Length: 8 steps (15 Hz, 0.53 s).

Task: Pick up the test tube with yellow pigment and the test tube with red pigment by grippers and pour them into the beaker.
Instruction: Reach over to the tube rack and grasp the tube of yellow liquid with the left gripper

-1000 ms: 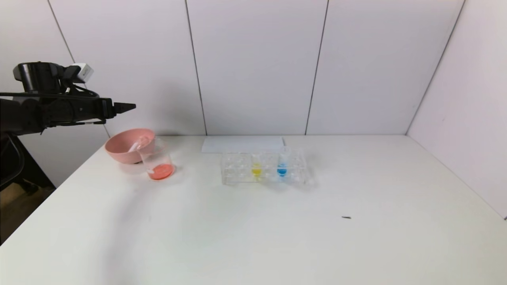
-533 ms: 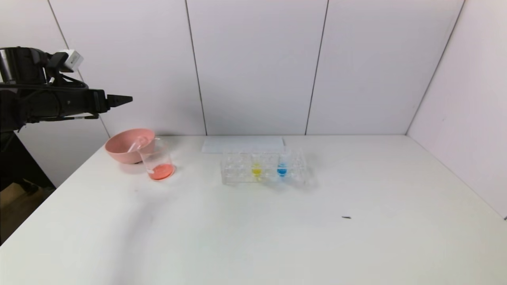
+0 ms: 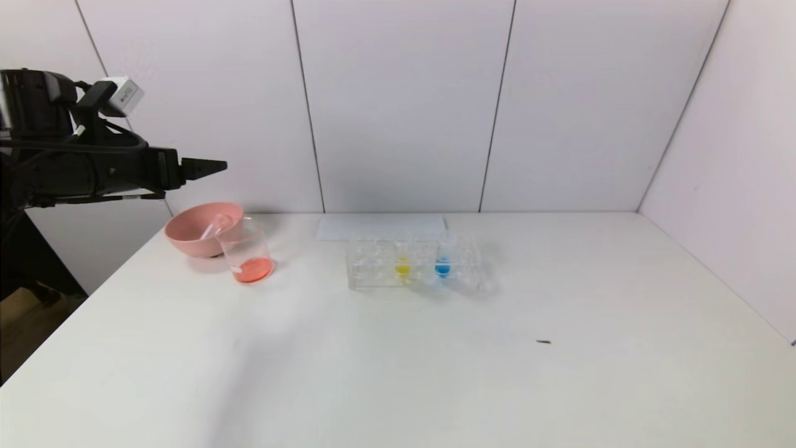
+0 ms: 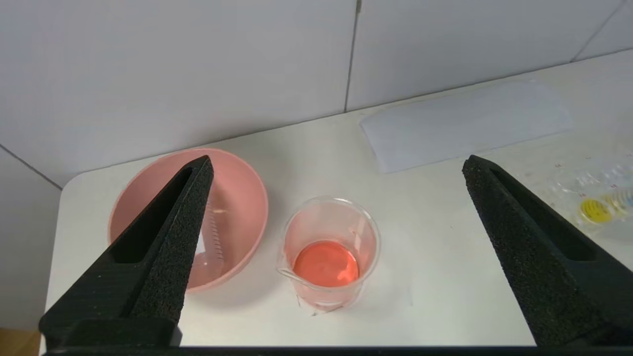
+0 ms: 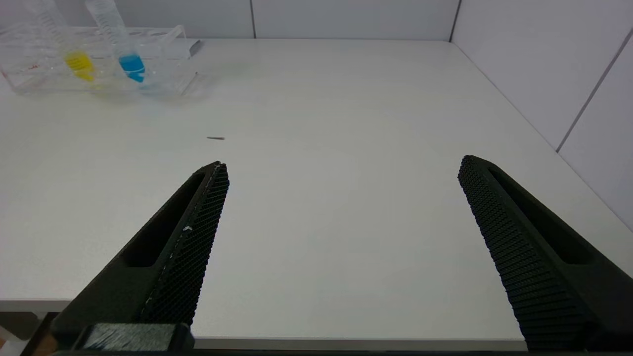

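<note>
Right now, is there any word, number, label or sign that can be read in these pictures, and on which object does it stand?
None can be read.
White box module on the left arm: dark marks, too small to read.
Empty test tube in the pink bowl: graduation marks, illegible.
Tube rack: tiny red marks, illegible.

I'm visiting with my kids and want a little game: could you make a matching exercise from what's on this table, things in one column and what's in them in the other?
Things:
1. beaker
2. pink bowl
3. test tube with yellow pigment
4. left claw

States:
A. standing in the clear rack beside the blue tube
B. open and empty, raised above the bowl and beaker
C. holds an empty clear tube lying inside
D. has red-orange liquid at the bottom

Pairs: 1-D, 2-C, 3-A, 4-B
</note>
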### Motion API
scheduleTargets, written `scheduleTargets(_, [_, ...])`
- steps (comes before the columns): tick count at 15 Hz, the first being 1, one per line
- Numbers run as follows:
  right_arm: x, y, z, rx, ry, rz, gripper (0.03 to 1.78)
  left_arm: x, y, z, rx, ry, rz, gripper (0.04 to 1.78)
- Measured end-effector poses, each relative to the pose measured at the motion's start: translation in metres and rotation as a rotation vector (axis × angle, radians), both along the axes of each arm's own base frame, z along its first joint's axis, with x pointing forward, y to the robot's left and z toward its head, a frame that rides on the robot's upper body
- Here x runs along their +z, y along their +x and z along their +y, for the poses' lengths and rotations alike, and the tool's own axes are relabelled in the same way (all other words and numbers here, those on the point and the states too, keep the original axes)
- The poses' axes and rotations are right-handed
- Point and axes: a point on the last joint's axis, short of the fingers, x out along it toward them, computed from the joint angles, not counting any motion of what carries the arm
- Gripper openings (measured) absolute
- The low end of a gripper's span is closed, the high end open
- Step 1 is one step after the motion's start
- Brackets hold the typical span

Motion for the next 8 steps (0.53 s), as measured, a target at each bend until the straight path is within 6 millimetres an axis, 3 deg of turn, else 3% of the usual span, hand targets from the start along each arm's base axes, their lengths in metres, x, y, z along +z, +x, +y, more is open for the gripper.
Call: scheduleTargets(8, [0.000,0.000,0.000,0.000,0.000,0.000,1.70,0.004,-0.034,-0.037,-0.090,-0.002,0.002,1.76])
